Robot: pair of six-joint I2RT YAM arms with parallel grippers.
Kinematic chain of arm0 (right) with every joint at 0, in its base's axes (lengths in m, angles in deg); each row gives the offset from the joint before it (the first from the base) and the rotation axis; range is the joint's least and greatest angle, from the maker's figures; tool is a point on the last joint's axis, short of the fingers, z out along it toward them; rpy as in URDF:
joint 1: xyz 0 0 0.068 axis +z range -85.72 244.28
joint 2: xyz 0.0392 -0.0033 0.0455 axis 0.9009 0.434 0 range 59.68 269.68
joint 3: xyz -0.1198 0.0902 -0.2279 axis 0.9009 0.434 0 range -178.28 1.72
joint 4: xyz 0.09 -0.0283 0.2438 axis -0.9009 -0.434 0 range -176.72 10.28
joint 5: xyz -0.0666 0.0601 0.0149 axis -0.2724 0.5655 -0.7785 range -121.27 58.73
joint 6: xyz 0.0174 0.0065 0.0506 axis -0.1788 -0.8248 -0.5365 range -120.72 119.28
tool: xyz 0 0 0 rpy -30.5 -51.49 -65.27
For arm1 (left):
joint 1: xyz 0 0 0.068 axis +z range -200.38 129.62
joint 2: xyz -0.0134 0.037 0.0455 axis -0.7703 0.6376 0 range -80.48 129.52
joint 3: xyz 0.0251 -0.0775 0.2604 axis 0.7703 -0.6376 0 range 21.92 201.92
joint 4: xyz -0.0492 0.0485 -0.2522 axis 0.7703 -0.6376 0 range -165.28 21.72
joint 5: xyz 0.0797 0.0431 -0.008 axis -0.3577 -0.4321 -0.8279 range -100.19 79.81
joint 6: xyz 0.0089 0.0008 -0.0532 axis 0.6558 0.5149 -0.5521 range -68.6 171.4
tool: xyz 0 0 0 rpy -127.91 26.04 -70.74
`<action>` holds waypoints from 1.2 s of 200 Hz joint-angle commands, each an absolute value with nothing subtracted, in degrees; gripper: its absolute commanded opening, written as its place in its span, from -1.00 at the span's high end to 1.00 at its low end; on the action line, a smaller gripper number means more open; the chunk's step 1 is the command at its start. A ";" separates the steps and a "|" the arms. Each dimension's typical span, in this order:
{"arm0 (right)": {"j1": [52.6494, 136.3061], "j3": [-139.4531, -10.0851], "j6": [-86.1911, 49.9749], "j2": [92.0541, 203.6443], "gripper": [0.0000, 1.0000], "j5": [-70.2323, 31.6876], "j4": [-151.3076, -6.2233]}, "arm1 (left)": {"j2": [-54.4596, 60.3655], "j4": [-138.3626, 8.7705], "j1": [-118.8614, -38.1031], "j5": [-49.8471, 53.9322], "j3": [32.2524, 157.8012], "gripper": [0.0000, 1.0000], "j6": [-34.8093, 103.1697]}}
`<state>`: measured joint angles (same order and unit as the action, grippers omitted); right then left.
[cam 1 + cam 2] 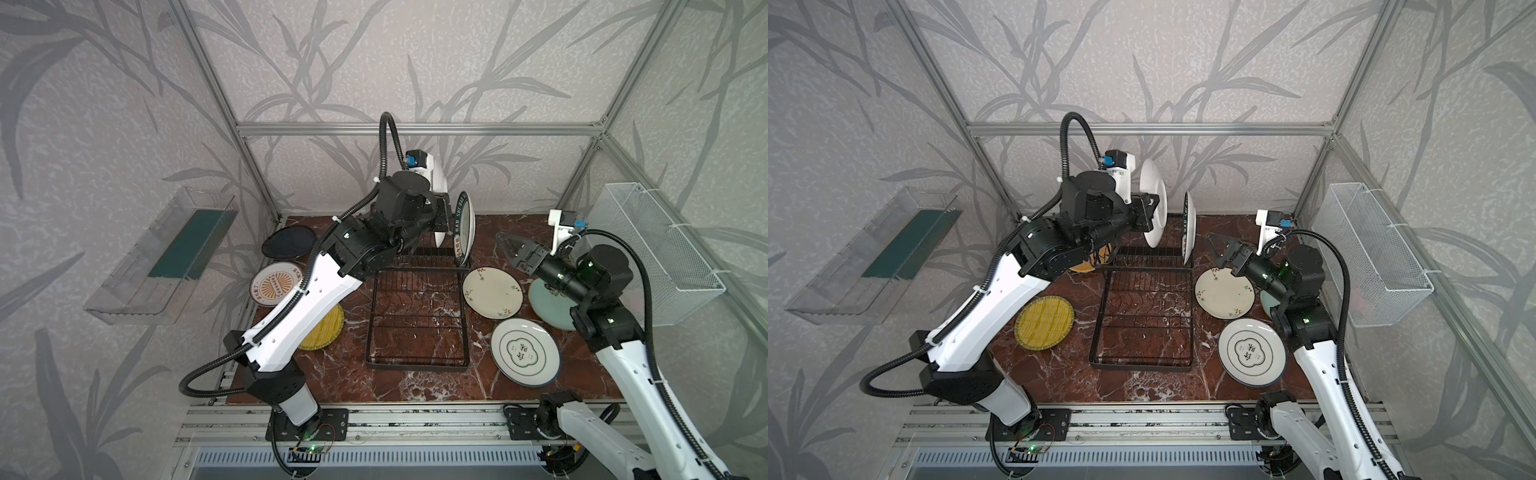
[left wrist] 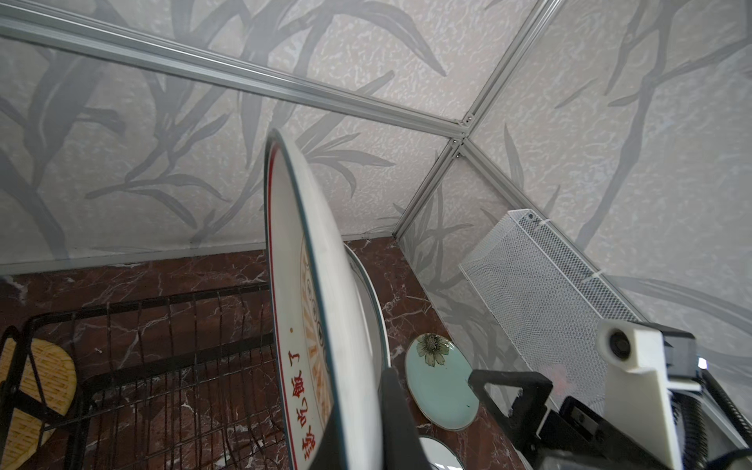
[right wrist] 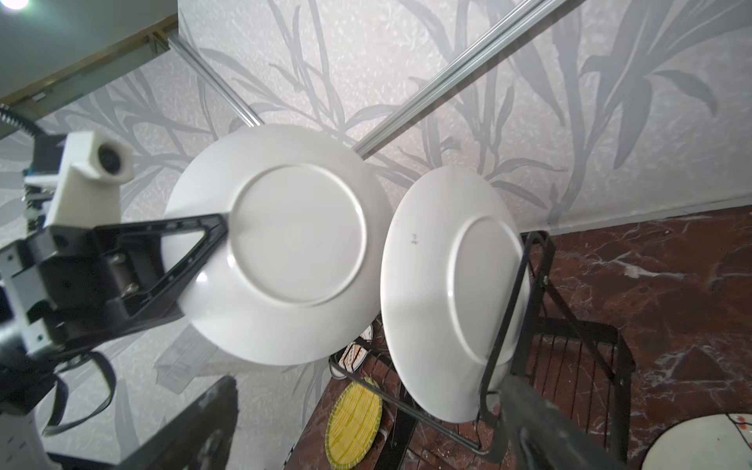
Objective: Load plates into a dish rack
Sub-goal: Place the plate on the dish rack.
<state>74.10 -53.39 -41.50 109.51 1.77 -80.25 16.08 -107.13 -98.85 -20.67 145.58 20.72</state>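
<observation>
My left gripper (image 1: 1148, 212) is shut on the rim of a white plate (image 1: 1152, 203) with orange sunburst and red lettering (image 2: 309, 305), held on edge above the dish rack's (image 1: 417, 316) raised slotted end. A lettered-rim plate (image 1: 465, 232) stands upright in that end, just right of the held one. My right gripper (image 1: 509, 245) hovers open and empty to the right of the rack, over the table. Lying flat are a black plate (image 1: 289, 242), a sunburst plate (image 1: 274, 284), a yellow woven plate (image 1: 1044, 322), a cream floral plate (image 1: 492, 292), a pale teal plate (image 1: 548, 305) and a green-emblem plate (image 1: 524, 352).
A clear plastic bin (image 1: 166, 257) hangs on the left wall and a white mesh basket (image 1: 660, 249) on the right wall. An orange woven plate (image 2: 36, 390) lies to the left of the rack's back end. Aluminium frame posts stand at the back corners.
</observation>
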 commanded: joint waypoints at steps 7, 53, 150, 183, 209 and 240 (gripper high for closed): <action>74.95 -53.11 -34.33 106.39 -0.98 1.95 -84.76 | 18.37 -105.12 -97.72 -21.45 150.29 1.00 18.13; 75.26 -51.67 -29.83 102.96 -0.98 0.52 -91.12 | 22.74 -104.84 -96.55 -19.33 152.36 1.00 15.48; 75.26 -48.95 -29.20 102.66 -0.98 1.27 -91.76 | 28.00 -106.06 -96.48 -18.09 154.03 1.00 13.74; 75.29 -48.90 -29.20 103.06 -0.98 1.35 -91.46 | 28.91 -106.60 -96.48 -18.42 153.61 1.00 13.87; 75.27 -48.64 -29.37 103.11 -0.98 1.45 -91.10 | 29.33 -106.62 -96.42 -18.59 152.42 1.00 13.61; 75.27 -48.33 -29.47 103.24 -0.98 1.51 -90.96 | 29.61 -106.91 -96.64 -19.68 151.31 1.00 14.25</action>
